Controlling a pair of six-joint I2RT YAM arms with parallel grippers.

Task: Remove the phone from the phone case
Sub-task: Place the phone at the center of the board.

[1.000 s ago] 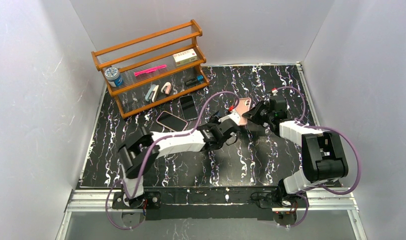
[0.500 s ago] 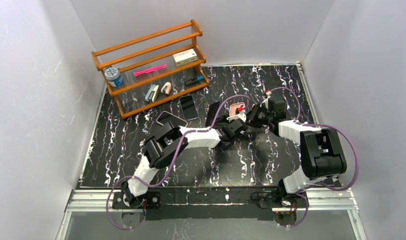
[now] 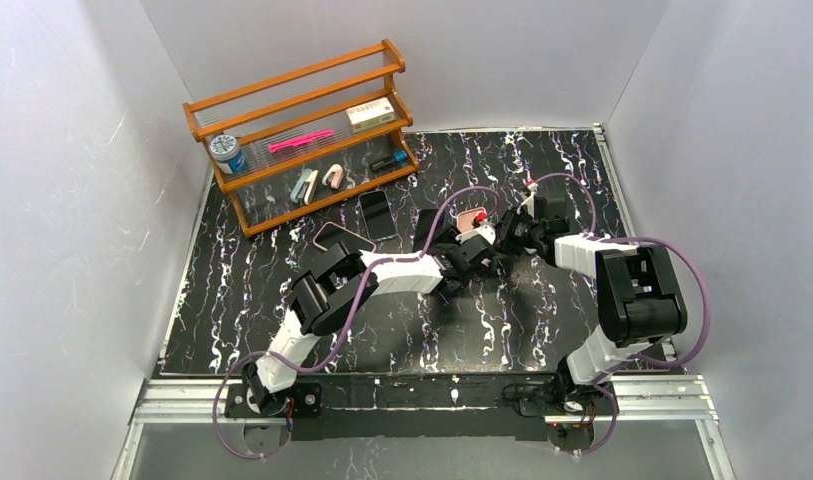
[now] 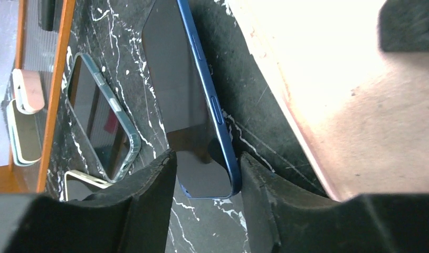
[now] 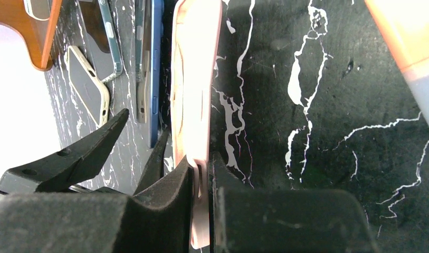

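1. Progress: the phone (image 4: 175, 89) looks to be out of the phone case (image 5: 193, 79). The blue handset stands on its long edge just beside the pink shell, and the right wrist view shows a gap between them.
2. The left gripper (image 4: 207, 161) is released. Its jaws stand apart with the phone's lower end between them, one pad seeming to touch it, and no clamp shows.
3. The right gripper (image 5: 201, 166) is clenched on one side wall of the phone case and holds it on edge.
4. Place: both sit around the middle of the table (image 3: 382, 330), a little toward its far edge.
5. Left to do, as I judge it: set phone and case down apart. I cannot tell whether the phone rests on the table.
6. Room: a grey-cased phone (image 4: 101, 116) and a cream-cased one (image 4: 83, 182) lie beside the handset. The rack (image 3: 302, 130) stands beyond them at the far left corner, so that side is tight. Toward the near and right edges the marble lies open.
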